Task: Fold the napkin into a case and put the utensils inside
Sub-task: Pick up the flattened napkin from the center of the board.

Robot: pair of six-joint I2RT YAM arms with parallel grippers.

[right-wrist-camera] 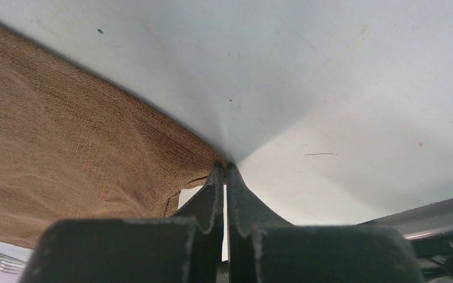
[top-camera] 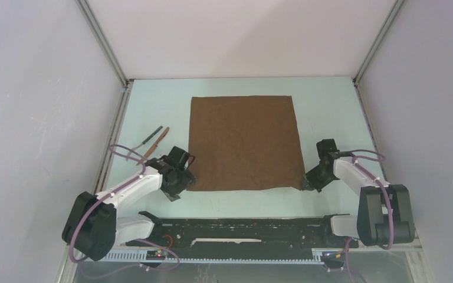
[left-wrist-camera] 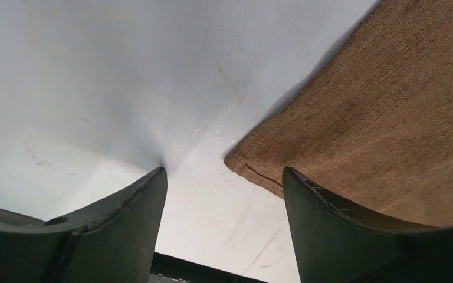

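At the near corners of the plain dark-brown square cloth napkin (top-camera: 245,141), your right gripper (right-wrist-camera: 224,171) barely pinches fabric and your left gripper (left-wrist-camera: 224,172) gapes; pulling may slip it.

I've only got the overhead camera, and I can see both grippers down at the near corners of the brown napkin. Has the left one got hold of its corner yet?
Observer: No. The left wrist view shows the left gripper wide open. The corner of the napkin lies in the gap, ungripped.
Operator: And the right one?
Observer: The right wrist view shows the right gripper shut. The cloth's corner runs right up to its tip and looks pinched there.
Operator: Is that corner off the table?
Observer: Slightly, it seems. Beside the gripper the cloth's edge arches, and a patch of the table shows beneath it.
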